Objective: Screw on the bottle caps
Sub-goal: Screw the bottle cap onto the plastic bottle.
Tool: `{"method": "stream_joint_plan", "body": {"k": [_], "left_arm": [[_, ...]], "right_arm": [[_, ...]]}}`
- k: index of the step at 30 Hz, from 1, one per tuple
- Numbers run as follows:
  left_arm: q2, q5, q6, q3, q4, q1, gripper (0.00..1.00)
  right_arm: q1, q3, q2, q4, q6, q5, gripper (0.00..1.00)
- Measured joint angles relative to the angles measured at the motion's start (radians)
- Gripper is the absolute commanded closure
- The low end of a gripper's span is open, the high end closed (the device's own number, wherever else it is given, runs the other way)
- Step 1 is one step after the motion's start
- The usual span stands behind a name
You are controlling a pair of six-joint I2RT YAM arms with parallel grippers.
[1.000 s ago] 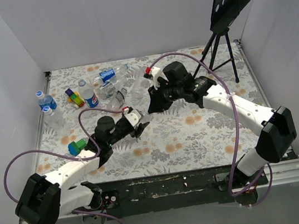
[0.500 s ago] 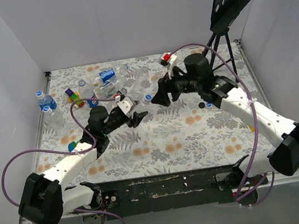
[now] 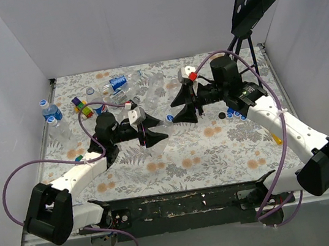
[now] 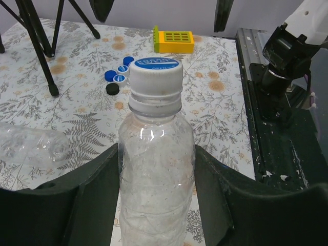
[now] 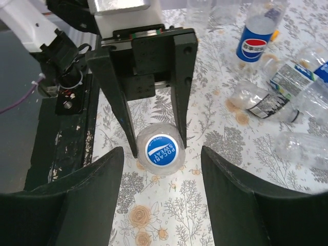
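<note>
On the flowered bench [image 3: 217,146], the left end effector [image 4: 156,151] reaches in from 8 o'clock in the top view. It is clamped on the sides of a clear bottle [image 4: 156,205] and holds it about upright, long axis vertical. The right end effector [image 5: 162,154] reaches in from the right, spread wide and empty, both fingers still short of the neck. From the right wrist the bottle shows end-on, but the two axes are not lined up. The cap [image 5: 160,150] sits on the neck, just left of the right fingertips in the top view; how tightly it is threaded I cannot tell. That arm does not yet look placed to drop and twist.
</note>
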Motion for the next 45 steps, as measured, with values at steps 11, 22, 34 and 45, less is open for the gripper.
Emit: {"method": "stream_joint_plan", "body": {"k": [11, 22, 34, 45], "left_arm": [[0.006, -0.001, -0.174, -0.033, 0.222, 0.0, 1.0], [-0.003, -0.066, -0.211, -0.059, 0.272, -0.001, 1.0], [-0.047, -0.132, -0.219, -0.074, 0.277, -0.012, 1.0], [-0.056, -0.249, -0.219, -0.078, 0.27, -0.006, 1.0]], "right_arm": [[0.018, -0.068, 0.011, 0.101, -0.007, -0.123, 0.31], [0.027, -0.102, 0.006, 0.2, 0.039, -0.119, 0.32], [0.032, -0.154, -0.056, 0.269, 0.08, -0.087, 0.33], [0.053, -0.166, -0.082, 0.278, 0.107, -0.015, 0.32]]}}
